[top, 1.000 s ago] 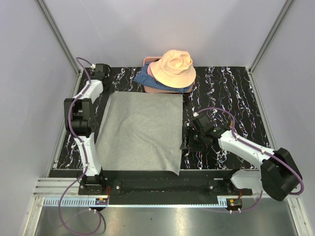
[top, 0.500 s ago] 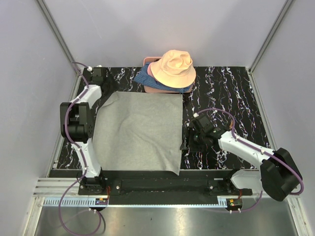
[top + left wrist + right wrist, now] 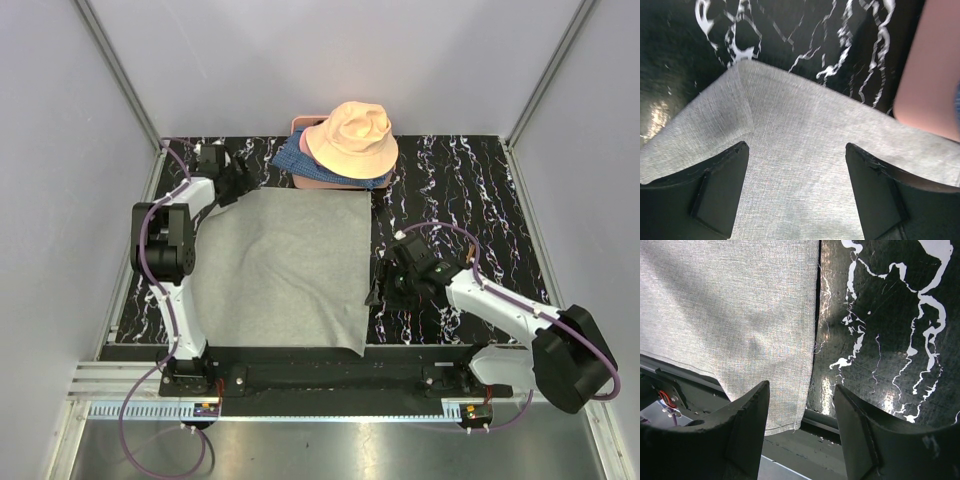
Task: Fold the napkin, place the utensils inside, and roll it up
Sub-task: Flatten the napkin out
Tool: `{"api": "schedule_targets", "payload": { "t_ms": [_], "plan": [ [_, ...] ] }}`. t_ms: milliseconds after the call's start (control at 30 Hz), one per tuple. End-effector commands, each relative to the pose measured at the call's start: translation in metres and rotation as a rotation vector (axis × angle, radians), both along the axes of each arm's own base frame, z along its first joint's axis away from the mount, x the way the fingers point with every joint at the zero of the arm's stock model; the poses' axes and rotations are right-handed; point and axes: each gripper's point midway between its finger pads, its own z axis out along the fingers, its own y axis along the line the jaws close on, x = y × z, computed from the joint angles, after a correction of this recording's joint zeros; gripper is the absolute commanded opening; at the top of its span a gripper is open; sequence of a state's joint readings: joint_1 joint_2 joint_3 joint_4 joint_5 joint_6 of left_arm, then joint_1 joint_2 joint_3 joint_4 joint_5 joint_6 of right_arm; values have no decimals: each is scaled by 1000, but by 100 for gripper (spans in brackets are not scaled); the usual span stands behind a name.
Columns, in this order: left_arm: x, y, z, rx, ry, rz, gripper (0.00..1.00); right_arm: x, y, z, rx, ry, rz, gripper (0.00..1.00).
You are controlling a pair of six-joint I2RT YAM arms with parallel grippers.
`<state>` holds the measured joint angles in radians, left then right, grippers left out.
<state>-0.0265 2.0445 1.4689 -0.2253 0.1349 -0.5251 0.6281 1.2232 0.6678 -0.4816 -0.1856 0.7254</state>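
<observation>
The napkin (image 3: 285, 265) is a plain light-grey cloth lying spread flat on the black marbled table; its near edge hangs over the table's front. My left gripper (image 3: 238, 182) hovers open over the cloth's far left corner. In the left wrist view that gripper (image 3: 796, 146) has its fingers wide apart with only the napkin (image 3: 805, 120) below them. My right gripper (image 3: 374, 290) stands open beside the cloth's right edge. In the right wrist view this gripper (image 3: 801, 387) straddles the near right edge of the napkin (image 3: 740, 305) without holding it. A brown wooden utensil shows partly behind the right arm.
A peach bucket hat (image 3: 351, 136) sits on blue patterned fabric (image 3: 289, 157) and a pink object (image 3: 312, 181) at the table's back, just beyond the napkin. That pink object (image 3: 930, 65) shows close to the left gripper's right side. Grey walls enclose the table.
The left gripper has opened and moved a little right at the napkin's far left corner. The cloth's left edge shifted slightly. The right arm barely moved.
</observation>
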Motion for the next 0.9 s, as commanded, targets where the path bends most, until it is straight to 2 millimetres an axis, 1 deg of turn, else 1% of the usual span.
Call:
{"api": "schedule_targets", "payload": {
  "t_ms": [0, 133, 233, 333, 400, 433, 467, 600, 633, 700, 733, 767, 800, 867],
  "plan": [
    [7, 3, -1, 9, -1, 31, 82, 3, 3, 9, 45, -24, -21, 63],
    [6, 16, -8, 45, 11, 95, 84, 4, 4, 13, 55, -36, -21, 63],
    [10, 21, -2, 61, -23, 126, 84, 3, 3, 13, 55, -38, -22, 63],
    [16, 33, 4, 107, -55, 187, 85, 3, 3, 13, 57, -36, -20, 64],
    [24, 40, 10, 144, -82, 216, 85, 2, 4, 13, 59, -35, -18, 64],
    [25, 42, 5, 156, -70, 217, 85, 2, 4, 13, 59, -34, -19, 64],
    [29, 44, 8, 170, -77, 220, 85, 2, 4, 13, 61, -35, -17, 64],
    [29, 58, 10, 232, -85, 264, 86, 1, 3, 14, 65, -38, -25, 64],
    [30, 59, 16, 233, -103, 271, 86, 2, 3, 14, 65, -40, -26, 64],
    [28, 59, 18, 226, -117, 274, 86, 0, 2, 12, 60, -34, -26, 64],
    [30, 57, 27, 216, -147, 273, 86, 1, 2, 13, 63, -38, -26, 64],
    [27, 51, 26, 203, -150, 253, 86, 1, 3, 13, 62, -35, -24, 64],
    [26, 43, 28, 192, -161, 233, 86, 1, 3, 12, 60, -30, -25, 65],
    [18, 30, 31, 172, -165, 195, 86, 2, 4, 13, 61, -34, -22, 65]
  ]
}}
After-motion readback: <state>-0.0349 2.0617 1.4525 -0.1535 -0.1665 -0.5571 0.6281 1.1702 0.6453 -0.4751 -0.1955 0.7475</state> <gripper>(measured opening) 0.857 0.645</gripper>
